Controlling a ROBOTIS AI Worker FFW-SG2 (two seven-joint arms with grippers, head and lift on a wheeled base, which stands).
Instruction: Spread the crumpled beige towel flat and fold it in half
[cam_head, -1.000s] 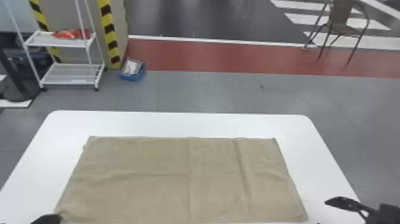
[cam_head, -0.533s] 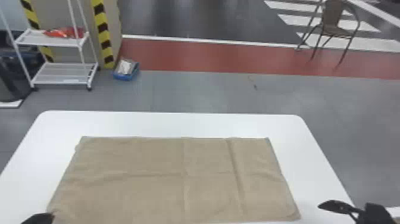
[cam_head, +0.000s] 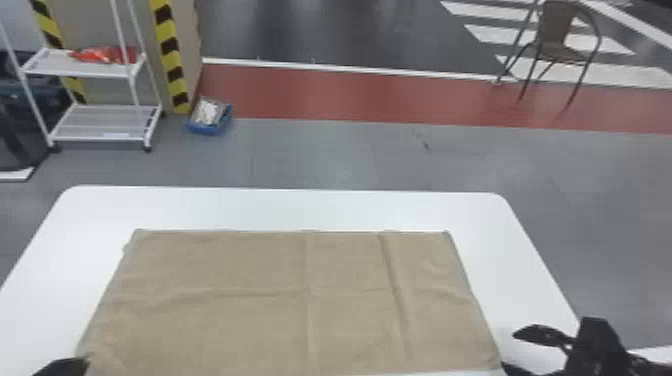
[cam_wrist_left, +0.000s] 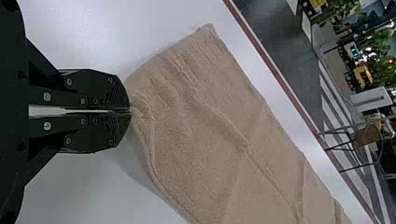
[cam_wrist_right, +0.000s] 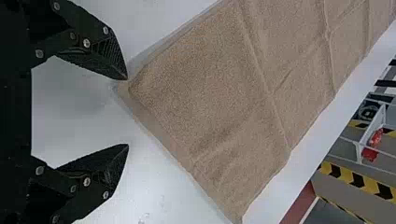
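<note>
Right gripper (cam_head: 509, 349), at the towel's (cam_head: 260, 300) near right corner: black, tapered fingers (cam_wrist_right: 112, 51) bear ridged inner faces and silver screws (cam_wrist_right: 86, 43). Left gripper (cam_head: 62, 367), at its near left corner: black, silver-screwed.

Head view forward and downward; both wrist views close above tabletop (cam_head: 280, 207).

Bright, diffuse light covers the white, round-cornered table (cam_head: 280, 207); soft glare streaks the dark grey floor (cam_head: 320, 30) at twelve o'clock.
</note>
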